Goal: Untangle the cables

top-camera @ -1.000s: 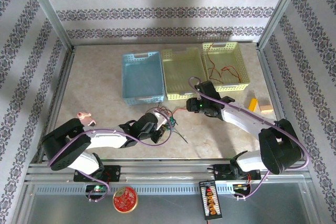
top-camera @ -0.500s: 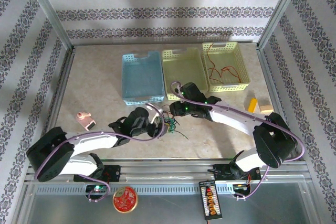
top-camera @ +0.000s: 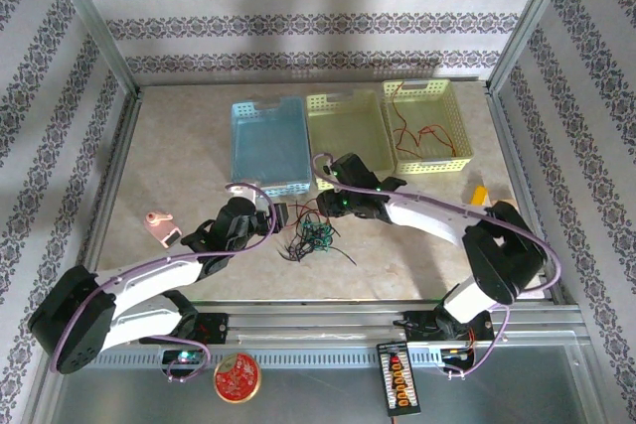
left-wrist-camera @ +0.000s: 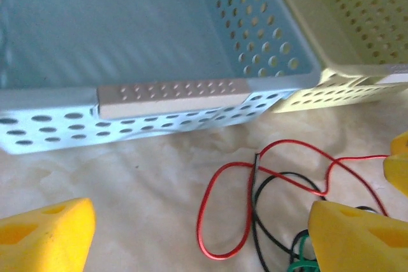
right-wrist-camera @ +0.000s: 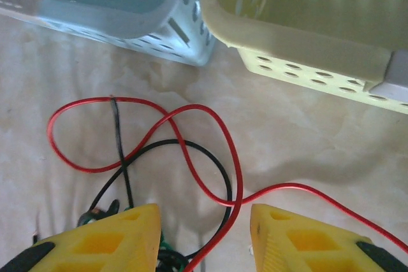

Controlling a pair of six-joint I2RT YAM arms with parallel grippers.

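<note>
A: Look at the cables (top-camera: 310, 238). Lying where?
B: Down on the table (top-camera: 179, 166), bunched in one messy pile. Sits at 6 o'clock from the blue basket (top-camera: 270, 188) and the middle yellow-green basket (top-camera: 343, 99), near both, touching neither.
A: Made of what?
B: Of a red wire (right-wrist-camera: 234, 200), a black wire (left-wrist-camera: 254, 195) and a green wire (left-wrist-camera: 299, 254), all looped over each other. Throws a big red loop out at 12 o'clock, toward the baskets.
A: Now tell about the left gripper (left-wrist-camera: 203, 224).
B: Spread wide open. Grips nothing. Hangs low over the table at 10 o'clock from the pile, facing the blue basket's front wall. Has part of the red loop lying between its yellow fingers (left-wrist-camera: 44, 234). Cannot tell about touching.
A: And the right gripper (right-wrist-camera: 204, 218)?
B: Open as well, clamped on nothing. Hangs at 1 o'clock from the pile, just beside the near corners of the two baskets. Has red and black wire running along the table through the gap between the fingers.
A: Any more wires?
B: Yes, loose red wires (top-camera: 407, 133) inside the right yellow-green basket (top-camera: 432, 164), between 1 and 2 o'clock from the pile, well apart.
A: Anything else around?
B: A small pink thing (top-camera: 159, 226) at 9 o'clock from the left gripper, and a yellow block (top-camera: 478, 195) at 3 o'clock from the pile, both well away.
</note>
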